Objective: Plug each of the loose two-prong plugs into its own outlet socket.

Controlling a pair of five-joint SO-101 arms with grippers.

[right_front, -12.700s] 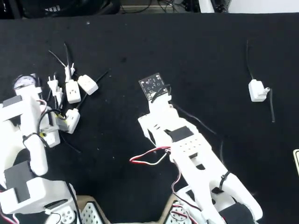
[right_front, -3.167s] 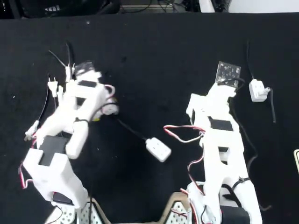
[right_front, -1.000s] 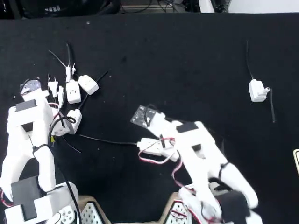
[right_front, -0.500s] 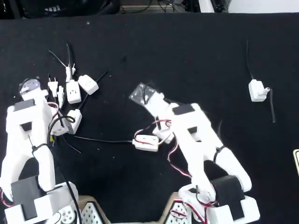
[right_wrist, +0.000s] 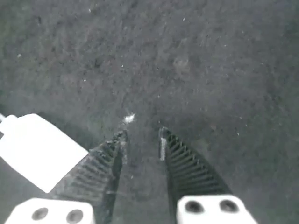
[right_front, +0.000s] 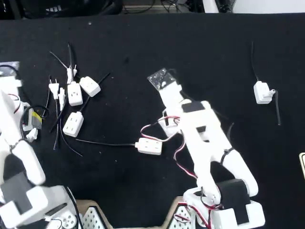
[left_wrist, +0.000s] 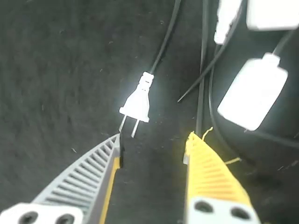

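A white socket [right_front: 148, 146] on a black cord lies at mid-table, and in the right wrist view this socket [right_wrist: 37, 150] sits beside my gripper. My right gripper [right_front: 166, 127] [right_wrist: 142, 134] hangs just behind it, open and empty. At the far left my left gripper [right_front: 32, 125] [left_wrist: 152, 136] is open, with a white two-prong plug [left_wrist: 137, 101] just ahead of its tips, prongs toward them. Another socket [right_front: 71, 124] [left_wrist: 252, 94] lies close by. Two more sockets [right_front: 75, 93] and loose plugs [right_front: 54, 88] lie behind.
A separate socket [right_front: 261, 92] with a cord lies far right. Several black cords [right_front: 59, 129] cross the black table [right_front: 200, 47] beside my left arm. A red and white wire loop [right_front: 155, 128] hangs off the right arm.
My right arm has drawn back from the mid-table socket, which stays put. My left arm has swung left, away from the nearby socket.
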